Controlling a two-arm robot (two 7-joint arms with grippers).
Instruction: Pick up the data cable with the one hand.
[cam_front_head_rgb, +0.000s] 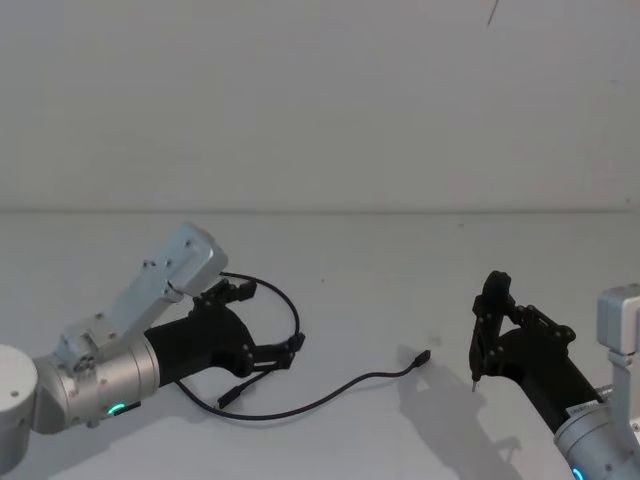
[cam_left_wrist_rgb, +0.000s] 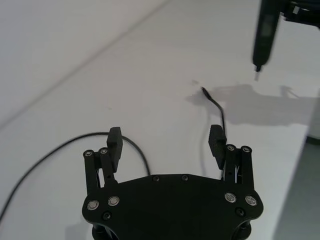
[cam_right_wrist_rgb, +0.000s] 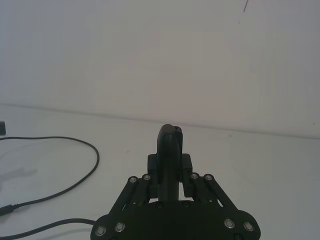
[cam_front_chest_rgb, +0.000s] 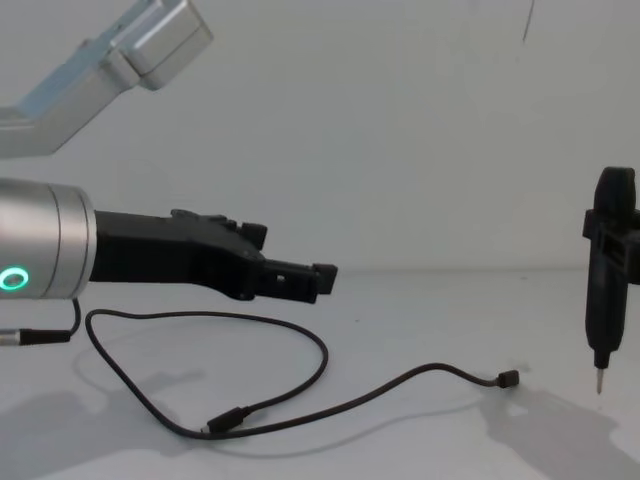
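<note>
Left gripper (cam_front_head_rgb: 268, 322) hovers, fingers spread, over data cable (cam_front_chest_rgb: 324, 358) looped at lower left
At right, the right gripper (cam_front_head_rgb: 497, 318) clenches a pen-shaped tool (cam_front_chest_rgb: 608, 270), tip down; white bench (cam_front_head_rgb: 360, 260), plain white wall (cam_front_head_rgb: 320, 100)

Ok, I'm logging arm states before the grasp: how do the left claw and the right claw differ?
The left claw is open and empty; the right claw is shut on a slim black pen-shaped tool. The left claw reaches roughly level over the data cable loop without touching it; the right claw stands off at the side, holding its tool upright, tip down. Both are black two-finger claws.
</note>
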